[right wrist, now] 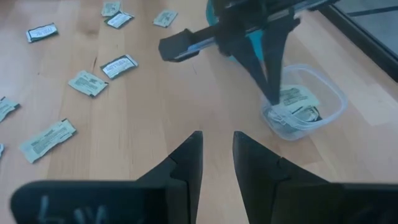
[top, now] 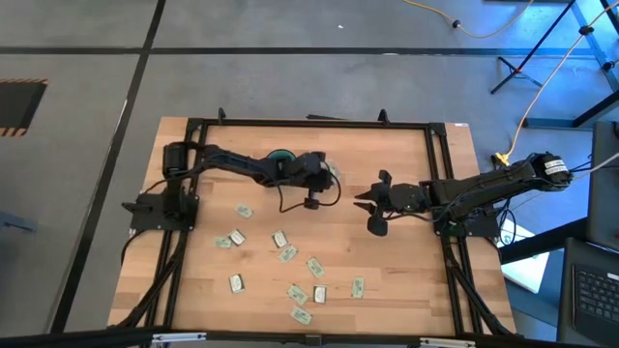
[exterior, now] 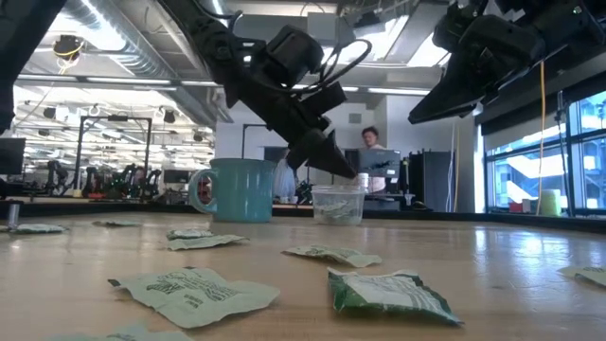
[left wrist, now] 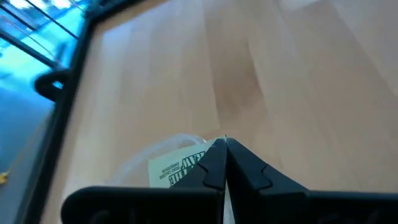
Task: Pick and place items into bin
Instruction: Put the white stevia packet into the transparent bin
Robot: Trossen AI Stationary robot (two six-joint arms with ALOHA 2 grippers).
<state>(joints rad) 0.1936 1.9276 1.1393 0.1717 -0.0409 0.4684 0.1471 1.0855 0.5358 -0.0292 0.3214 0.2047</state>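
Note:
The clear plastic cup [top: 332, 175] [exterior: 338, 204] [right wrist: 305, 102] stands on its base beside the teal mug [top: 280, 157] [exterior: 232, 189], and pale green packets [right wrist: 297, 97] lie inside it. My left gripper [exterior: 352, 173] [right wrist: 273, 98] [left wrist: 224, 144] points down over the cup's rim, shut. One packet [left wrist: 176, 169] shows in the cup just beside its fingertips. Several more packets [top: 280, 253] [exterior: 194, 294] [right wrist: 87, 82] lie flat on the near half of the table. My right gripper [top: 372, 208] [right wrist: 216, 149] hangs open above the table, to the right of the cup. My left gripper comes at the cup from above, slanting down, with its shut tips at the rim [left wrist: 186, 138]. Whether the tips touch the packet or the cup I cannot tell; nothing hangs below them in the low view.
A dark frame [top: 440, 174] runs around the table's edges. Bare wood [top: 397, 271] lies between the cup and the table's near right corner. The mug stands just left of the cup, under the left arm. A person [exterior: 371, 142] is in the room beyond the table.

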